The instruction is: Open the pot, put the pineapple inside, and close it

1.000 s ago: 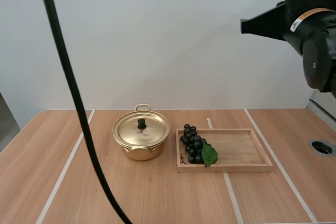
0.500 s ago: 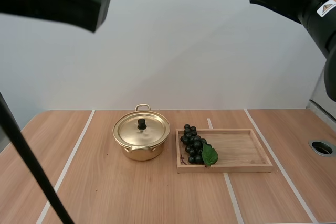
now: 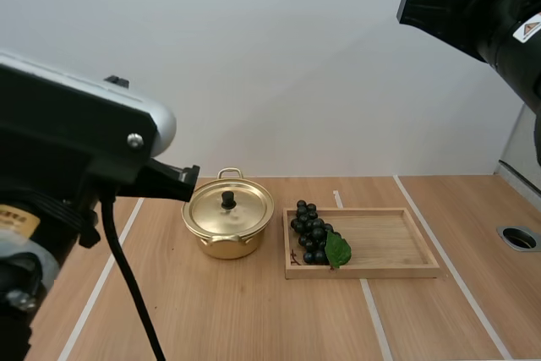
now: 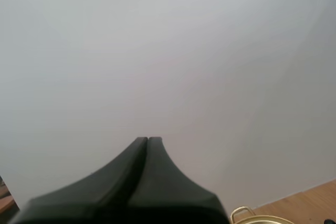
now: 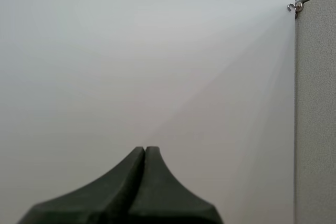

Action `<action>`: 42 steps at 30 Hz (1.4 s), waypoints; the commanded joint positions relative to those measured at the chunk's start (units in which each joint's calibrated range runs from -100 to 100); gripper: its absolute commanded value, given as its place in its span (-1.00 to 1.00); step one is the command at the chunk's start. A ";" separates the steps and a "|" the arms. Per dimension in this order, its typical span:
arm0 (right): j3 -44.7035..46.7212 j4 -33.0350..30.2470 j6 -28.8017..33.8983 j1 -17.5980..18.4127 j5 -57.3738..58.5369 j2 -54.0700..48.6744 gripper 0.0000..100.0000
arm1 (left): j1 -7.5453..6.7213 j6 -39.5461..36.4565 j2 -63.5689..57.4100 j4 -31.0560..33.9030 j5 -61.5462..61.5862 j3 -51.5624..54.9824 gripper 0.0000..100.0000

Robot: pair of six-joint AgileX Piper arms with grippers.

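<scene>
Hovering nearest: left gripper (image 4: 147, 139), fingers pressed together, holding nothing, raised just left of the pot (image 3: 224, 245).
On the table (image 3: 254, 319): the pot, lid (image 3: 228, 209) on.
On the tray (image 3: 389, 243): grapes (image 3: 310, 232) at its left end, beside the pot.
Farthest: right gripper (image 5: 145, 148), fingers together, empty, held high at the right.

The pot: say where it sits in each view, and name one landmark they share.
High view: pot on the table, left of the wooden tray.
Left wrist view: its rim beside the shut left gripper, near the base of the fingers.
Right wrist view: right gripper faces the wall.
Landmark: the pot's loop handle.
</scene>
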 commanded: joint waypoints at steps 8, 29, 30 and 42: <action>18.36 -0.82 -12.11 5.97 2.03 -9.78 -1.00 | 0.59 -3.27 -2.43 -0.64 -7.33 16.07 -1.00; 45.46 -4.58 -12.30 5.08 -2.66 -27.35 -1.00 | -0.32 -3.73 -2.43 -1.44 -12.36 34.84 -1.00; 46.05 -4.32 -12.30 4.90 -2.66 -27.35 -1.00 | -0.32 -4.37 -2.43 -1.44 -13.27 35.84 -1.00; 49.94 -4.43 -12.30 4.41 17.28 -27.35 -1.00 | -0.32 -6.66 -2.43 -1.71 -14.83 38.31 -1.00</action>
